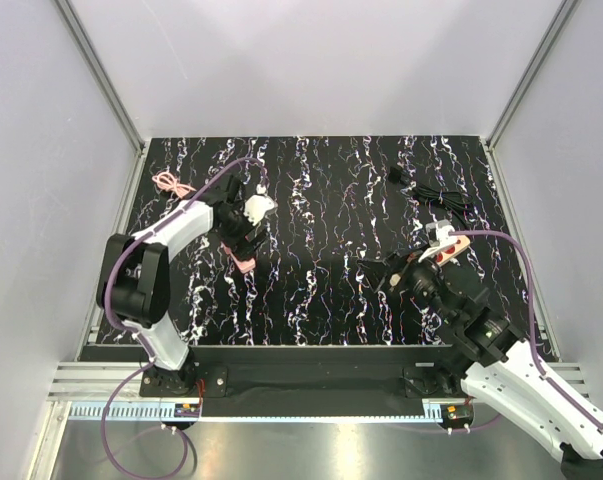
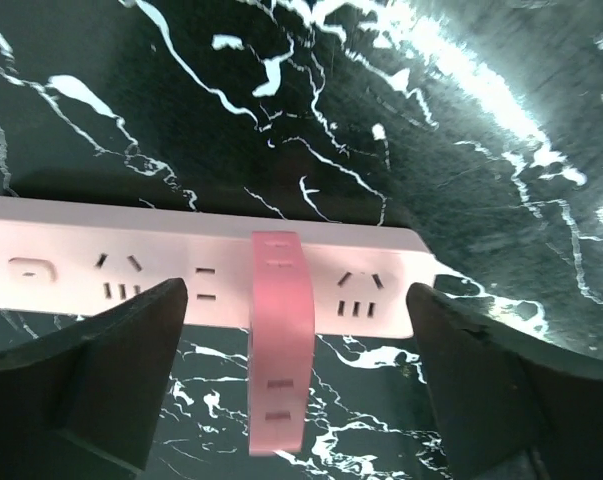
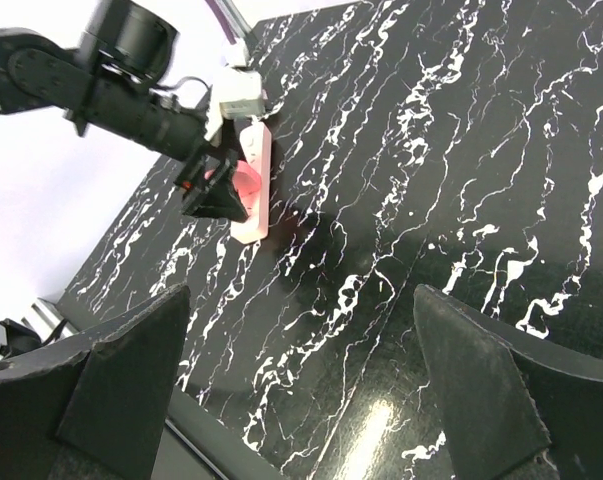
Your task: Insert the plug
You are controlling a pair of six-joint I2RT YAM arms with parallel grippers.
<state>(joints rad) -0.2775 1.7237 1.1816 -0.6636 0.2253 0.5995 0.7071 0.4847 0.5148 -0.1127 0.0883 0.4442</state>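
Pinkish-red plastic, the plug [image 2: 278,340] lies across the pale power strip [image 2: 81,265] near the counter's left edge, untouched between the wide-spread jaws of the left gripper [image 2: 296,295]. It looks light, stiff and slick; pinch its long sides. The right gripper [image 3: 301,295] gapes empty.

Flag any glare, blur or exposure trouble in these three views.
Top external: evenly lit and sharp; only the metal ledge at the near edge shines. Left wrist: the power strip is washed out to pale pink, and the table at upper right is glary and smeared. Right wrist: sharp, with one soft glare patch low on the table.
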